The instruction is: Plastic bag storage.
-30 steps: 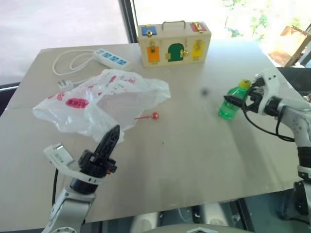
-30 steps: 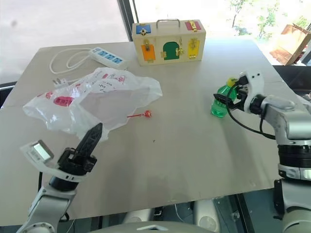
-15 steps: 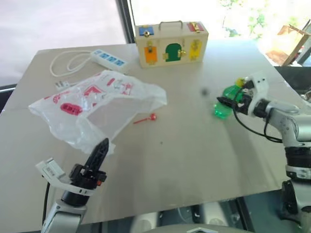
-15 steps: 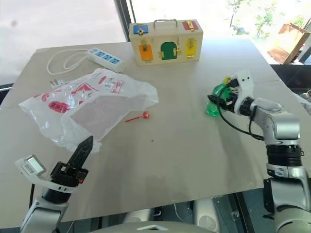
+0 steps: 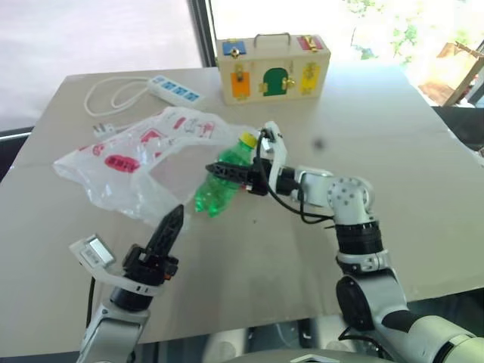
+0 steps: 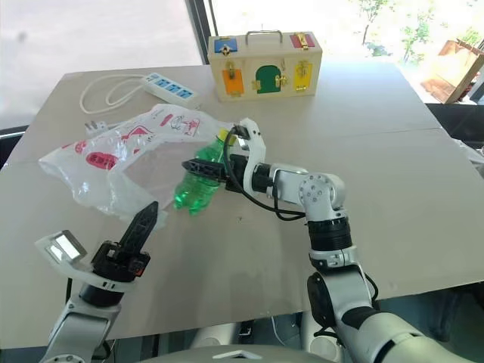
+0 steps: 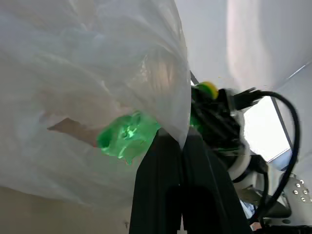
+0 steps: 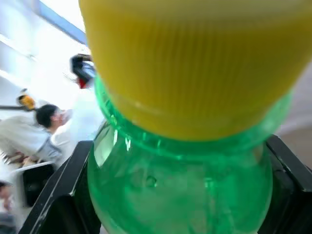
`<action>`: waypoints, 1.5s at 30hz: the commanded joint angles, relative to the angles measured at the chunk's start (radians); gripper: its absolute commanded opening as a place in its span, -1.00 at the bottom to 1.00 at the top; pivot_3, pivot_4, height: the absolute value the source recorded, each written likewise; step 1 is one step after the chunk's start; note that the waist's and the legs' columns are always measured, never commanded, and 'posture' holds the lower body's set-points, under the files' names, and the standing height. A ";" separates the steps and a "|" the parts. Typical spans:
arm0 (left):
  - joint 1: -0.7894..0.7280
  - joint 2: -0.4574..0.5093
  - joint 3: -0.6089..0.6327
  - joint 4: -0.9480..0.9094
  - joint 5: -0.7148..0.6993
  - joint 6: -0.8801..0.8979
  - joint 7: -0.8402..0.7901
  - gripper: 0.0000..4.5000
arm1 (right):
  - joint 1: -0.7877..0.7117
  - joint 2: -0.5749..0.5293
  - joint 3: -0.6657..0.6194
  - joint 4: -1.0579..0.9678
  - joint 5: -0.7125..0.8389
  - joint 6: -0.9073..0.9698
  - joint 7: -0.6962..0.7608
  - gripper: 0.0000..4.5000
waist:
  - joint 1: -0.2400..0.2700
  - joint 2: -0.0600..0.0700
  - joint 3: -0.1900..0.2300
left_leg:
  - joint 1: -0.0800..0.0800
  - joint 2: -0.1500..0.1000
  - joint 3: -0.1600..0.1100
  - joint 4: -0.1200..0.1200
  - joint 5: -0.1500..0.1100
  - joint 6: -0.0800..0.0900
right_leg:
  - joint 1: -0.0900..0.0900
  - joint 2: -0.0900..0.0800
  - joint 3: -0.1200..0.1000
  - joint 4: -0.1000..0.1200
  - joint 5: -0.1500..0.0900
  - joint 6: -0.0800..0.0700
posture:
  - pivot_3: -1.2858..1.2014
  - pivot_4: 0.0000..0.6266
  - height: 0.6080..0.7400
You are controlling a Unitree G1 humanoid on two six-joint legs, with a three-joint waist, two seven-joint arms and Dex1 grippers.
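Observation:
The plastic bag (image 5: 125,155), crinkly white film with red print, lies at the table's left. My left gripper (image 5: 175,217) is shut at the bag's near edge. In the left wrist view the film's rim runs down into its closed fingertips (image 7: 183,142) and hangs lifted above them. My right gripper (image 5: 221,178) reaches in from the right, pointing left, shut on a green bottle (image 5: 218,189) with a yellow cap (image 8: 195,63). It holds the bottle tilted at the bag's open side. The black fingers (image 8: 61,197) flank the bottle's shoulder.
A wooden latch box (image 5: 272,68) stands at the back of the table (image 5: 423,189). A white power strip (image 5: 174,91) with its coiled cord (image 5: 106,94) lies at the back left. People show in the background (image 8: 48,122) of the right wrist view.
My right gripper has swung the green bottle from the table's right side across to the bag. The left gripper has stayed shut at the bag's near edge.

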 commanded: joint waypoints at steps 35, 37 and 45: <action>0.009 -0.014 -0.055 0.017 0.023 -0.013 -0.080 -1.00 | -0.208 0.060 0.234 0.253 -0.094 -0.318 0.104 0.98 | -0.027 0.000 0.001 | -0.002 0.006 0.005 -0.005 0.001 -0.002 | -0.008 0.005 0.004 0.002 0.002 0.004 | 0.03 -0.52 1.00; 0.008 -0.026 -0.002 0.029 -0.043 -0.025 -0.060 -1.00 | -0.167 0.006 0.223 0.196 -0.107 -0.319 0.130 0.98 | -0.028 0.000 0.001 | -0.002 0.006 0.005 -0.005 0.001 -0.002 | -0.007 0.006 0.004 0.003 0.002 0.004 | 0.03 -0.52 1.00; 0.009 -0.026 0.091 0.057 -0.148 -0.015 -0.015 -1.00 | -0.034 -0.118 0.258 0.016 -0.215 -0.379 0.229 0.98 | -0.028 -0.001 0.001 | -0.002 0.005 0.004 -0.003 0.001 -0.002 | -0.006 0.005 0.004 0.003 0.002 0.004 | 0.03 -0.52 1.00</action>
